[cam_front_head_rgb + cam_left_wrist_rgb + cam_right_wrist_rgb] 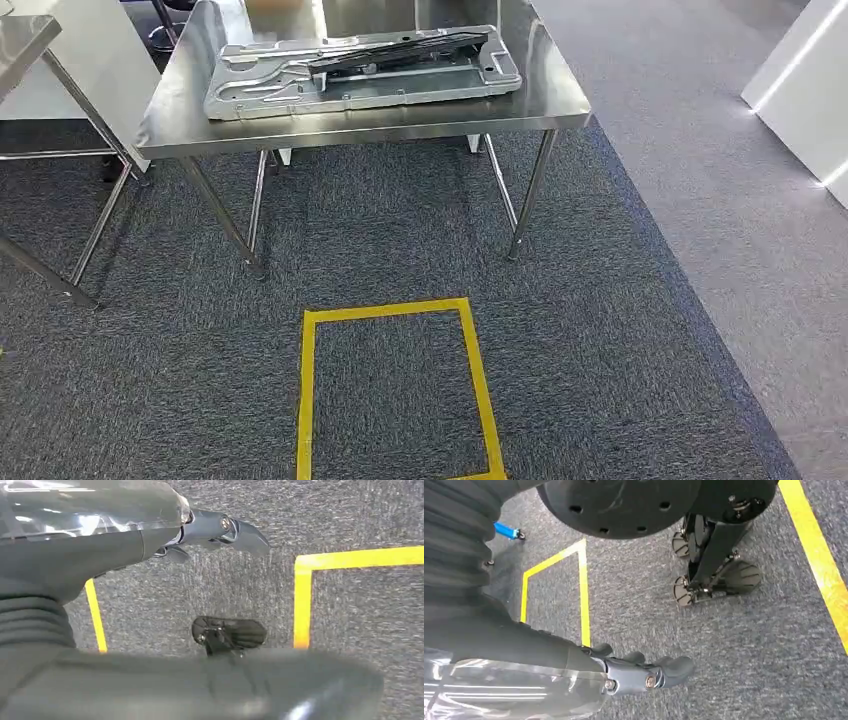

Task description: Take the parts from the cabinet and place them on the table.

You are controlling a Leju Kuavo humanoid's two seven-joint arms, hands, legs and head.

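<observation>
Hanging over grey carpet, left hand and right hand both empty, fingers loosely curled, apart from everything. Well ahead of both hands: steel table, a large grey moulded part lying flat on it with a dark part across its top, near the front edge. Between hands and table legs, open carpet with a yellow tape rectangle.

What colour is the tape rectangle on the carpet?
Yellow; the tape rectangle shows best in the head view.
</observation>
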